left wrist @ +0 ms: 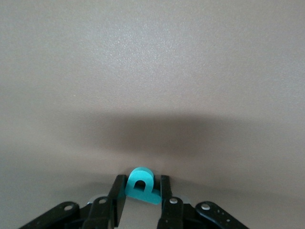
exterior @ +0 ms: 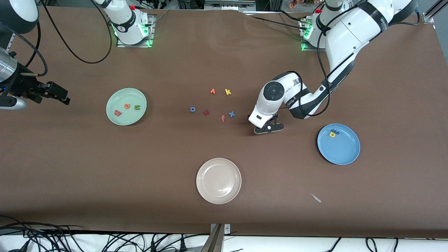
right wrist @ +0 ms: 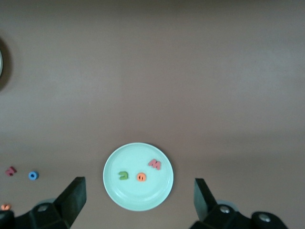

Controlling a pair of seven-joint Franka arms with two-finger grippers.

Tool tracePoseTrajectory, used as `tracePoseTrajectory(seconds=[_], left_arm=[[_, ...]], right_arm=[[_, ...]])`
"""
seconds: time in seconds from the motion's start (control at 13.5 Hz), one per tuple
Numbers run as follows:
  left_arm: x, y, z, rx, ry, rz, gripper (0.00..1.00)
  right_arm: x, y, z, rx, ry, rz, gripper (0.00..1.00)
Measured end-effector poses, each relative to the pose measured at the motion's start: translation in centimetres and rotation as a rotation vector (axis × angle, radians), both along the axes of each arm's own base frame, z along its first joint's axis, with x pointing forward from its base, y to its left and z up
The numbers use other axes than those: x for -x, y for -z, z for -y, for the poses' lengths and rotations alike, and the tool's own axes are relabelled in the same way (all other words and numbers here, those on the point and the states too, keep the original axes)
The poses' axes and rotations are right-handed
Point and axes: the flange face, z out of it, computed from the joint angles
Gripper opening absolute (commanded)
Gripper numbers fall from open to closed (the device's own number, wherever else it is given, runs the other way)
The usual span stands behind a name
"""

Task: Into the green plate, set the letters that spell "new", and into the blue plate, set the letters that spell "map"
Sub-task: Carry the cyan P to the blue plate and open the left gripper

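Observation:
My left gripper [exterior: 268,128] is down at the table between the loose letters and the blue plate [exterior: 343,150]. In the left wrist view it [left wrist: 142,179] is shut on the teal "p" [left wrist: 141,187], one finger on each side. The blue plate holds the yellow "a" [exterior: 332,134] and the blue "m" [exterior: 335,131]. The green plate [exterior: 130,118] holds the pink-red "w" [exterior: 118,112], orange "e" [exterior: 127,106] and green "n" [exterior: 137,107]. My right gripper [exterior: 56,93] waits open at the right arm's end of the table, with the green plate [right wrist: 138,198] showing between its fingers.
A cream plate [exterior: 218,180] lies near the front edge. Loose letters sit mid-table: an orange pointed one [exterior: 212,91], yellow "k" [exterior: 228,92], blue "o" [exterior: 192,109], a dark red one [exterior: 206,112], orange "f" [exterior: 223,118], blue "x" [exterior: 231,114]. A white scrap [exterior: 316,198] lies nearer the front camera than the blue plate.

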Motion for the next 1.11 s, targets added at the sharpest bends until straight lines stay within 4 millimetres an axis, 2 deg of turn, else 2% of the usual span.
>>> tracePoseTrajectory(seconds=[0.22,0.52,0.67,0.89,1.11], left_arm=[[-0.2,-0.1,0.0,0.001,-0.003,0.003,0.13],[-1.8,-1.0,-0.8,-0.025,-0.014,-0.002,0.12],[-3.2,-2.1,-1.8,-0.039,0.015,-0.058,0.12],[-6.8,-4.8,-5.5,-0.058,0.099,-0.154,0.13],[-9.8,-6.4,-11.7,-0.066,0.207,-0.22,0.14]], right_arm=[[1.1,0.5,-0.7,0.008,-0.015,0.019,1.0],[1.4,0.3,-0.8,0.024,-0.022,0.027,1.0],[1.4,0.3,-0.8,0.024,-0.022,0.028,1.0],[1.3,0.3,-0.8,0.024,-0.022,0.029,1.0],[1.3,0.3,-0.8,0.024,-0.022,0.029,1.0]])
